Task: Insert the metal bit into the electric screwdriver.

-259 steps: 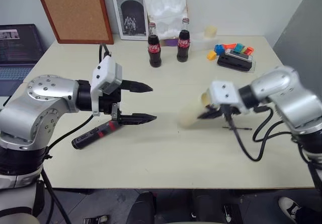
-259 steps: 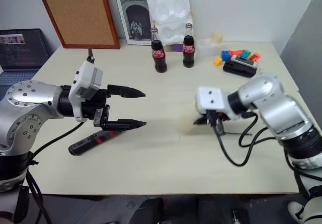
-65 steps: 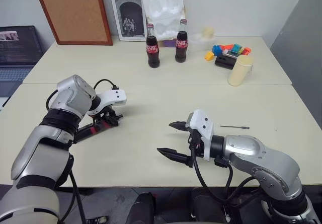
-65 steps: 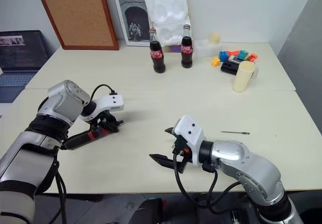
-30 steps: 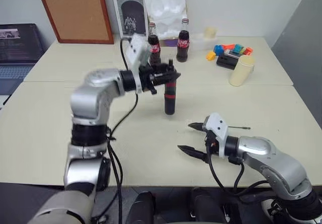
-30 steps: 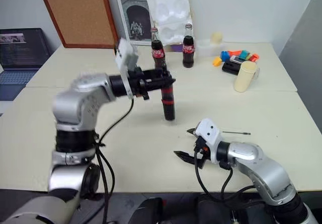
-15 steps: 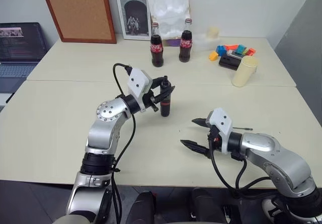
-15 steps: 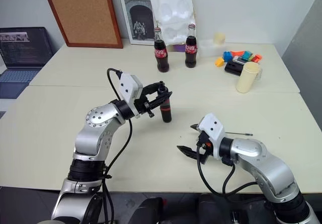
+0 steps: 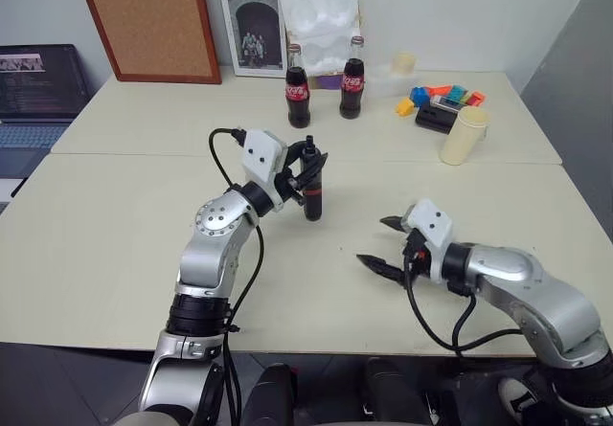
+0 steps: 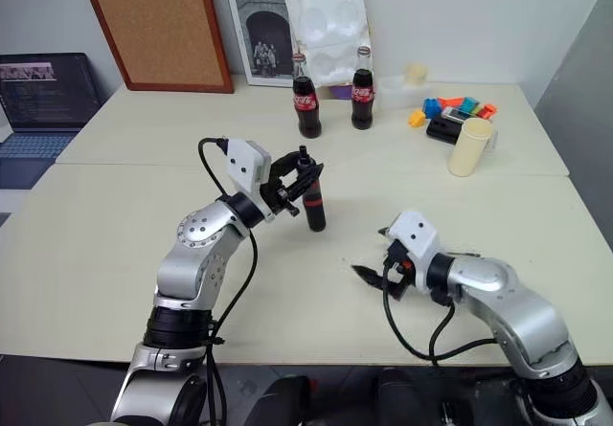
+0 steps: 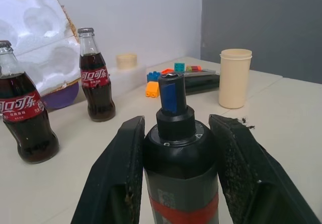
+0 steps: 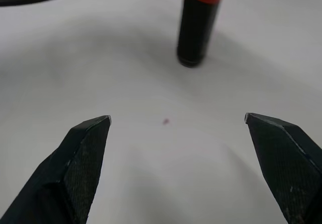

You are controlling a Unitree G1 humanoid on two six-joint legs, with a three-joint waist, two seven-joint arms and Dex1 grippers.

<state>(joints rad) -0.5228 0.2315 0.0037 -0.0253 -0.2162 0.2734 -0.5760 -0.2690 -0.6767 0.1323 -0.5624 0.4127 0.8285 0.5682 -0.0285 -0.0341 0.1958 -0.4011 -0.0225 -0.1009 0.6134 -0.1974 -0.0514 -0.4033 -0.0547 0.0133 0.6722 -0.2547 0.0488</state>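
Quick one on the setup: the left gripper (image 9: 312, 165) was clamped on the electric screwdriver (image 9: 312, 189), holding it upright near the middle of the table (image 9: 115, 206), socket end up, black butt end down by the surface. Couldn't tell if it was actually touching. The right gripper (image 9: 374, 242) hung low over the table w/ jaws spread wide and nothing in them, tips pointing in toward the centre and the screwdriver. Thing is, the metal bit (image 10: 471, 252) was prob the thin dark streak lying flat just beside the right wrist, on the outer side. So it sat behind the jaws, not in front of them. Its long axis ran roughly left-right across the table, more or less in line w/ the forearm. The right arm was way nearer and the left was busy anyway, so imo the right had to back off and swing round to get the tips over the rod, then pinch across it. It's super thin and flat on a smooth pale tabletop, so easy to miss or roll. Room-wise: two cola bottles (image 9: 298, 96) at the back, a cork board (image 9: 148, 19), a poster (image 9: 246, 19), a white foam tray, a cream cup (image 9: 458, 136), some coloured blocks and a laptop (image 9: 34, 86) off to the left.
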